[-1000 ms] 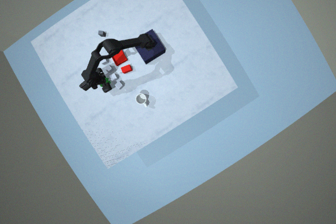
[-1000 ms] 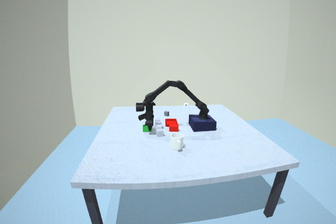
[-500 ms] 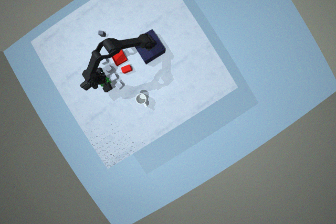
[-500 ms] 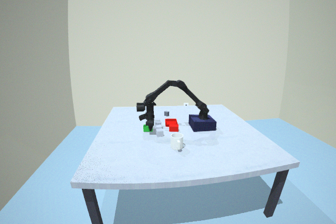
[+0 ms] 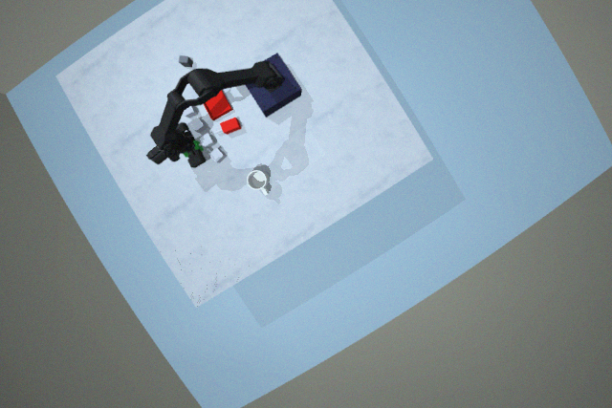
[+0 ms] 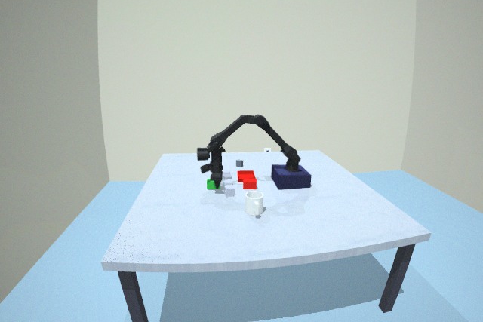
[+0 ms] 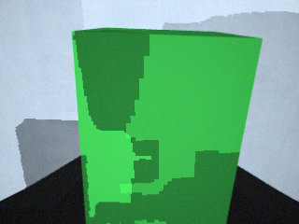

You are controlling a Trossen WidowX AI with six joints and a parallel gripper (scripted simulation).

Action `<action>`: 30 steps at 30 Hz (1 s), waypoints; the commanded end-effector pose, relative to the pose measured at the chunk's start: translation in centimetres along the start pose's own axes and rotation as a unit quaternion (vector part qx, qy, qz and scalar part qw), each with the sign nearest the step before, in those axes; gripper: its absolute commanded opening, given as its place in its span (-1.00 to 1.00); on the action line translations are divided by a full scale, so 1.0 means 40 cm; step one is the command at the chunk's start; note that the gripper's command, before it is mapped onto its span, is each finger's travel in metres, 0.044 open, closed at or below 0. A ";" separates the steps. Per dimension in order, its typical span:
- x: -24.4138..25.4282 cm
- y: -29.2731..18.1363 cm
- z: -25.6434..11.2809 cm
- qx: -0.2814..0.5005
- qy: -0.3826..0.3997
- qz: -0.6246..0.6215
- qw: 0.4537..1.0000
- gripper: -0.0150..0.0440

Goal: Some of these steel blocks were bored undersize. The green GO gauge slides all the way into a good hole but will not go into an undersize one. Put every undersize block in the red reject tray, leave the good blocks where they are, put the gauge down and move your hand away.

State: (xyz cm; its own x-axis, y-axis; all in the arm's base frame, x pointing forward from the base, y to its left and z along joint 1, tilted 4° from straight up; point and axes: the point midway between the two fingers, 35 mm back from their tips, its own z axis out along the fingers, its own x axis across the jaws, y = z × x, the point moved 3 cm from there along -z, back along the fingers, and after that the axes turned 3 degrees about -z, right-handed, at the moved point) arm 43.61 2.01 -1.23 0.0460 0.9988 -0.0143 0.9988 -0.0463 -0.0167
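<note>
My gripper (image 5: 190,150) (image 6: 216,185) (image 7: 154,156) is shut on the green GO gauge (image 5: 197,146) (image 6: 210,184) (image 7: 187,93), which fills the middle of the wrist view. It is held low, at the outer side of the cluster of grey steel blocks. Blocks in that cluster include one at the mug end (image 5: 217,154) (image 6: 229,191) and one farther back (image 5: 198,125). The gauge's lower end and any hole under it are hidden. The red reject tray (image 5: 223,115) (image 6: 239,179) stands between the cluster and the arm's base; no block shows in it.
A red box (image 5: 230,125) (image 6: 249,184) is beside the tray. A white mug (image 5: 256,180) (image 6: 254,204) stands toward the exterior camera. A darker grey block (image 5: 185,60) (image 6: 239,163) lies apart at the back. The arm rises from a dark blue base (image 5: 281,99) (image 6: 294,181).
</note>
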 end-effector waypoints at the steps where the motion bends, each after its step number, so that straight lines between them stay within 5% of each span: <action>1: 0.000 -0.005 -0.003 -0.001 0.000 0.002 1.000 -0.49; 30: 0.001 -0.023 -0.002 -0.001 0.000 0.002 1.000 -0.49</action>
State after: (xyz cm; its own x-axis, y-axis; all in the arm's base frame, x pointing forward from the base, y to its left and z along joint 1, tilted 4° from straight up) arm 42.85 2.09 -1.26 0.0460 0.9988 -0.0144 0.9988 -0.0462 -0.0168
